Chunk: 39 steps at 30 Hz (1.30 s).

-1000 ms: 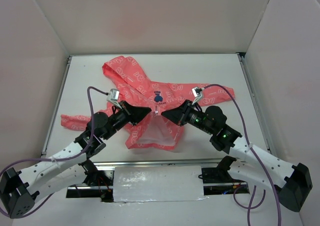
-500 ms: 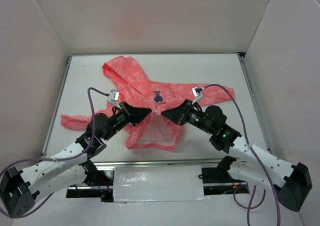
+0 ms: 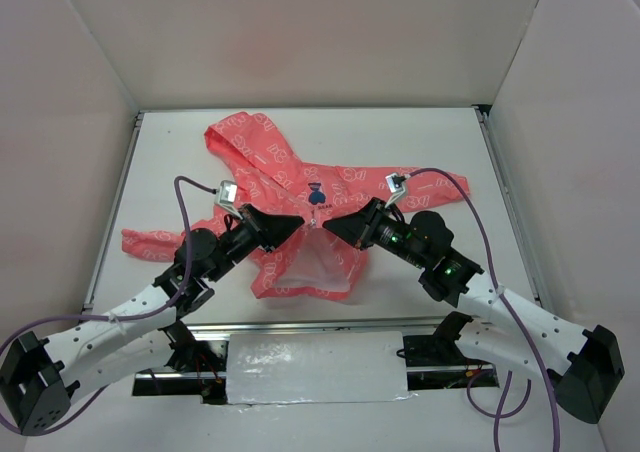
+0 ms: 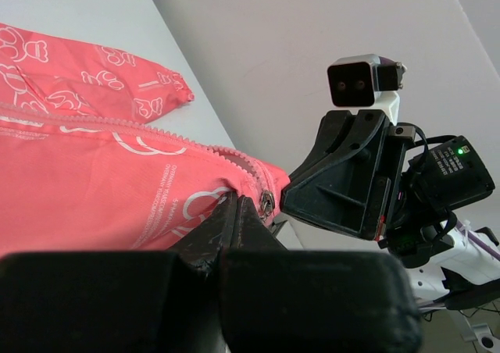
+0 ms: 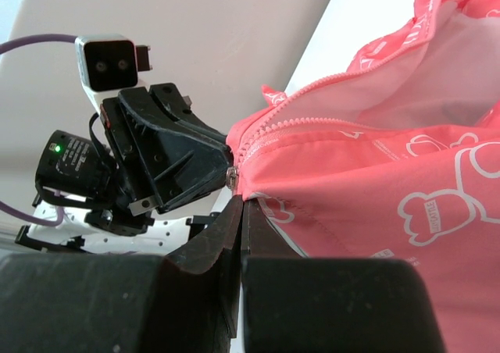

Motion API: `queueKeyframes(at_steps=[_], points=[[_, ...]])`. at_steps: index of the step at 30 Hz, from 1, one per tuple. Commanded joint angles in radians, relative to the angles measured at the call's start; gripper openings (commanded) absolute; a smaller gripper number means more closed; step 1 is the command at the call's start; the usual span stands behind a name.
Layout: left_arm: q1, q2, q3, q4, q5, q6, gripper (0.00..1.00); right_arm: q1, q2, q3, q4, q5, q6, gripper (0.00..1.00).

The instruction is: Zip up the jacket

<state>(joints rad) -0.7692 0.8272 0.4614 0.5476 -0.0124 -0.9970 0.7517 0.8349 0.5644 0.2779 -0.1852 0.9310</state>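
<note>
On the white surface [image 3: 170,162], between the two arms and the far wall, the jacket [image 3: 270,162] lies spread out. Its hood points to the far left and one sleeve trails off to each side. Its front faces up, and a small blue emblem [image 3: 316,193] sits just beyond the spot where the arms meet.

The left hand [image 3: 298,221] and the right hand [image 3: 327,226] come together tip to tip over the middle of the front. Each is pinched narrow on a fold of the pink cloth at the zipper's edge. Nearer the arms the front gapes, showing pale lining [image 3: 312,264].

In the wrist views two rows of pink teeth [image 5: 312,123] run apart from a small metal slider [image 4: 267,204]. It sits right beside both sets of fingertips. I cannot tell whether either hand grips the slider's tab or only the cloth next to it.

The zip looks only partly closed, so the step in hand seems to be drawing the slider along. To do that well, one hand should pin the cloth behind the slider and keep it taut. The other should pull straight along the line of teeth, not up or sideways. The two edges need to lie level and close together. The thin cloth could easily bunch up or get caught in the slider, so a slow, steady pull seems wise.
</note>
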Motion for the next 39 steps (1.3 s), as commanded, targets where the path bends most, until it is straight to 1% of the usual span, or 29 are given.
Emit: queueKeyframes(at_steps=[1,12,27,31,32,34,38,39], points=[[-0.005,-0.005,-0.003,0.1,0.034,-0.019,0.0,-0.006,-0.008,0.012,0.075,0.042,0.014,0.0],[-0.01,0.0,-0.009,0.115,0.046,-0.032,0.0,-0.008,-0.01,-0.012,0.09,0.082,0.054,0.0],[-0.042,0.021,-0.004,0.089,0.046,-0.023,0.0,-0.011,0.032,0.058,0.06,0.128,0.068,0.0],[-0.056,0.02,0.011,0.035,0.031,0.007,0.0,-0.012,0.021,0.077,0.053,0.13,0.063,0.0],[-0.059,0.02,0.02,-0.012,0.017,0.017,0.0,-0.011,0.014,0.083,0.046,0.127,0.058,0.0],[-0.062,0.027,0.039,-0.032,0.017,0.043,0.0,-0.012,0.012,0.117,0.005,0.128,0.052,0.0],[-0.081,0.056,0.08,-0.125,0.017,0.086,0.0,-0.011,0.055,0.207,-0.101,0.115,0.028,0.0],[-0.084,0.053,0.089,-0.153,-0.003,0.099,0.0,-0.011,0.059,0.219,-0.121,0.11,0.026,0.0]])
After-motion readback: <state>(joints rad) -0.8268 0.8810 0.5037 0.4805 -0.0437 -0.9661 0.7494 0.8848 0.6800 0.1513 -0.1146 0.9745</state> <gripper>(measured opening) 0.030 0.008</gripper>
